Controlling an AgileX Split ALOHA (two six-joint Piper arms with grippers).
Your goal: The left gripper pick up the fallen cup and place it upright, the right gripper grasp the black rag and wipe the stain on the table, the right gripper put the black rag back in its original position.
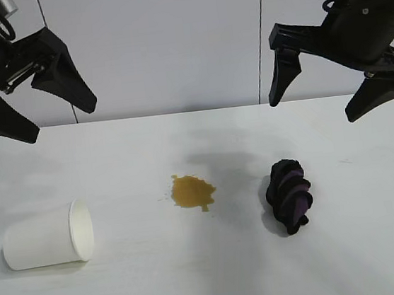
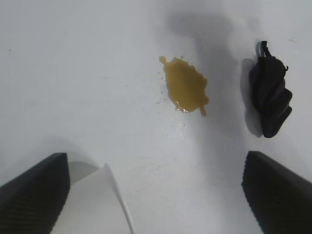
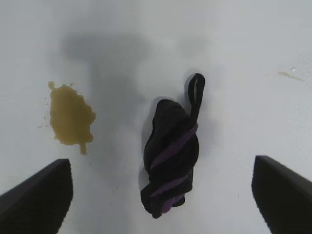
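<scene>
The white paper cup (image 1: pixel 47 238) lies on its side at the front left of the table (image 1: pixel 149 288), mouth toward the middle; its rim shows in the left wrist view (image 2: pixel 114 192). The yellowish-brown stain (image 1: pixel 192 191) is at the middle, also in the left wrist view (image 2: pixel 185 85) and right wrist view (image 3: pixel 70 116). The black rag (image 1: pixel 290 196) with purple stripes lies twisted to the right of it, seen too from both wrists (image 2: pixel 269 95) (image 3: pixel 170 156). My left gripper (image 1: pixel 62 116) hangs open high above the cup. My right gripper (image 1: pixel 316 109) hangs open high above the rag.
A pale wall with vertical panel seams stands behind the table's far edge (image 1: pixel 179 112). A small faint mark (image 3: pixel 291 73) lies on the table beyond the rag.
</scene>
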